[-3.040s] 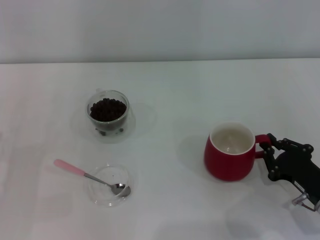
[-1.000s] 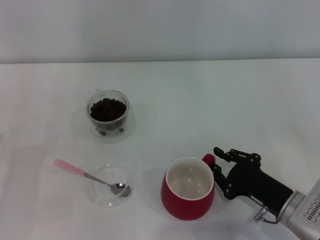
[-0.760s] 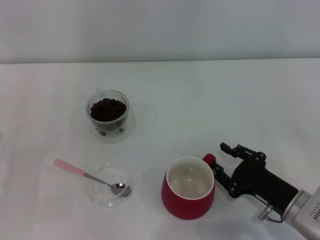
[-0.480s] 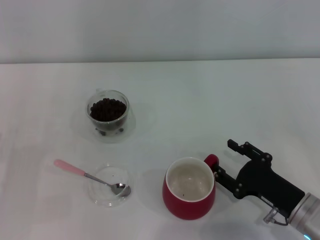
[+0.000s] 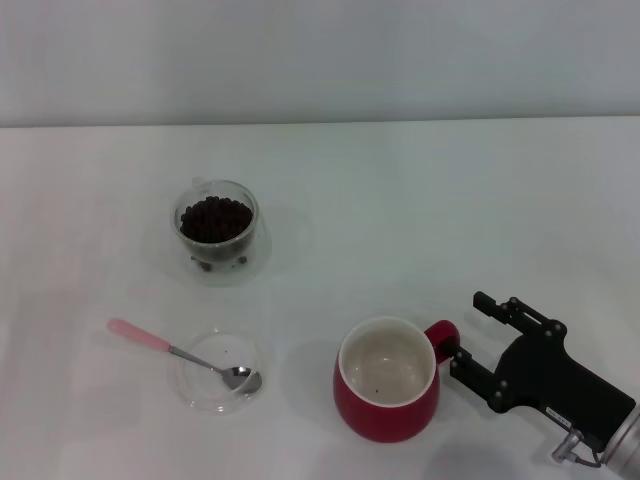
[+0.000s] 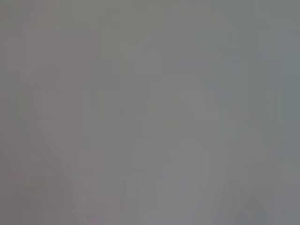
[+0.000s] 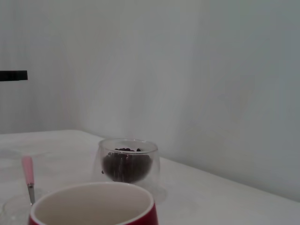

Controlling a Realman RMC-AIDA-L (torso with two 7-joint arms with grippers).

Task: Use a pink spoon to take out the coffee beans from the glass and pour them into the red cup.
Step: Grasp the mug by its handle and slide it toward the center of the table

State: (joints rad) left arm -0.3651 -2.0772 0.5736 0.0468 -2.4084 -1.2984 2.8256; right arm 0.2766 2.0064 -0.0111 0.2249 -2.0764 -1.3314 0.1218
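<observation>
**Ana:** While the right gripper (image 5: 468,333) sits at the lower right of the head view, what is it doing with the red cup (image 5: 388,393)?

**Ben:** Nothing now. Its fingers are spread apart and hold nothing. One tip lies just beside the cup's handle, the other stands well clear above it. A second ago that gripper was close against the handle; since then it has drawn back toward the lower right corner.

**Ana:** And the cup itself?

**Ben:** Three seconds ago it stood further right and higher in the frame. Now it is at lower centre, much nearer the dish (image 5: 217,371). It has also turned a little in the last half second, so the handle points right.

**Ana:** So the cup has been set down and let go?

**Ben:** I judge so. It stands upright on the table (image 5: 400,190), apparently empty apart from a dark speck or two.

**Ana:** The scooping side?

**Ben:** Untouched. The spoon (image 5: 180,352) lies at lower left, bowl in the dish, pink handle pointing up-left. The glass (image 5: 217,233), upper left, holds the beans (image 5: 214,219) in a heap. The right wrist view shows the cup rim close, the glass behind it.

**Ana:** The left gripper?

**Ben:** Not in view; its wrist camera shows only grey. Next, probably, someone must pick up the spoon.
</observation>
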